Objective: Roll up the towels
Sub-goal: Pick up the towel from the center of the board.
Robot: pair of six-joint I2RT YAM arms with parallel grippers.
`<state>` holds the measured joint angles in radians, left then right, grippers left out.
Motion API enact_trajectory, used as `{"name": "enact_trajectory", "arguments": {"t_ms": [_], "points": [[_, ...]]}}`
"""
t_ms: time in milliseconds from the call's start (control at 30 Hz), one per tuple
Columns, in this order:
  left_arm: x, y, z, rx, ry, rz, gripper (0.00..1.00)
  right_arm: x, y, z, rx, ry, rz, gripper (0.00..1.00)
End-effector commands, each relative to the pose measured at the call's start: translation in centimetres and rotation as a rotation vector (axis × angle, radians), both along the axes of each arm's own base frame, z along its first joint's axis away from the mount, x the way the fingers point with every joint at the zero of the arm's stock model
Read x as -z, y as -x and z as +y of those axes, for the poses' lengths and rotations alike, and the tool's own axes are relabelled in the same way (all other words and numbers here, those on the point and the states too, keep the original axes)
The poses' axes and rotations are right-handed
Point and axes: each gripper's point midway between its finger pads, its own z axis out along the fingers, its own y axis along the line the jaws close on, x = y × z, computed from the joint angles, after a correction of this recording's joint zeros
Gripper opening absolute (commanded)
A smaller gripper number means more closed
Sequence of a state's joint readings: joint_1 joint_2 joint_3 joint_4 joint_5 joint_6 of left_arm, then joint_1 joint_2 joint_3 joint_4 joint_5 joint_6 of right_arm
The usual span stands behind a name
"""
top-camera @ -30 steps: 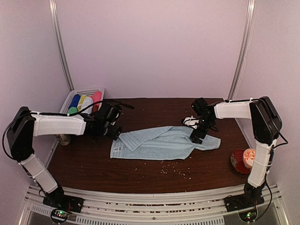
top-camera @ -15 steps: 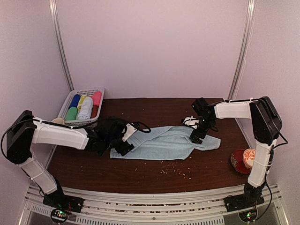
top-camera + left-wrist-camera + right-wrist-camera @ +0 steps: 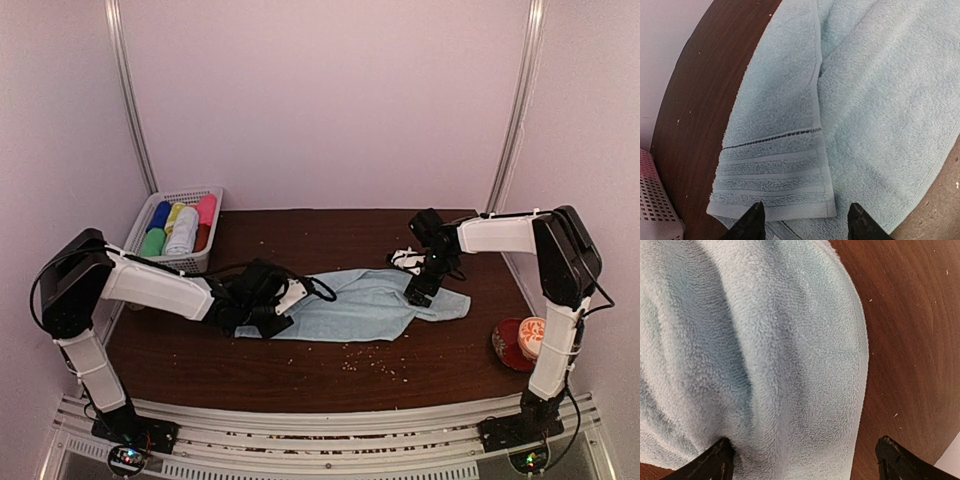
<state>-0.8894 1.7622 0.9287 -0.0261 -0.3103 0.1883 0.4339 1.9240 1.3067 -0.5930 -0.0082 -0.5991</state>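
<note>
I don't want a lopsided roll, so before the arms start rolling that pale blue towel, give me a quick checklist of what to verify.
1. Left gripper at the towel's hemmed end: ok, its tips straddle the hem.
2. Left grip on the cloth: not ok, the jaws stand apart and the hem lies flat between them.
3. Right gripper at the opposite end: ok, open, with cloth between its tips.
4. Towel spread flat: not ok, one long side is folded over and creased.
5. Table clean: not ok, crumbs lie by the towel's near edge.
</note>
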Motion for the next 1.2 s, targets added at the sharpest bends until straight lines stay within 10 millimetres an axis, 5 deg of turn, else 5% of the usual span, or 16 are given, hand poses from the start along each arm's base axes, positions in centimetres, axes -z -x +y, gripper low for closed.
{"name": "enact_trajectory", "arguments": {"t_ms": [0,233,833,1067,1167], "points": [[0.2,-0.1,-0.8,0.012,0.015,0.017,0.56,1.1,1.1,0.0,-0.007,-0.001,0.046,1.00],[1.3,0.1,-0.5,0.011,-0.013,0.051,0.55,1.0,1.0,-0.1,-0.004,-0.001,0.044,1.00],[2.0,-1.6,0.7,-0.042,-0.007,0.062,0.31,0.9,1.1,0.1,-0.008,-0.011,0.048,1.00],[2.8,-1.6,0.4,-0.030,-0.016,0.077,0.01,0.8,1.2,0.2,-0.010,-0.014,0.050,1.00],[2.5,-1.9,0.4,-0.043,-0.014,0.070,0.00,0.8,1.2,0.2,-0.012,-0.015,0.050,1.00]]}}
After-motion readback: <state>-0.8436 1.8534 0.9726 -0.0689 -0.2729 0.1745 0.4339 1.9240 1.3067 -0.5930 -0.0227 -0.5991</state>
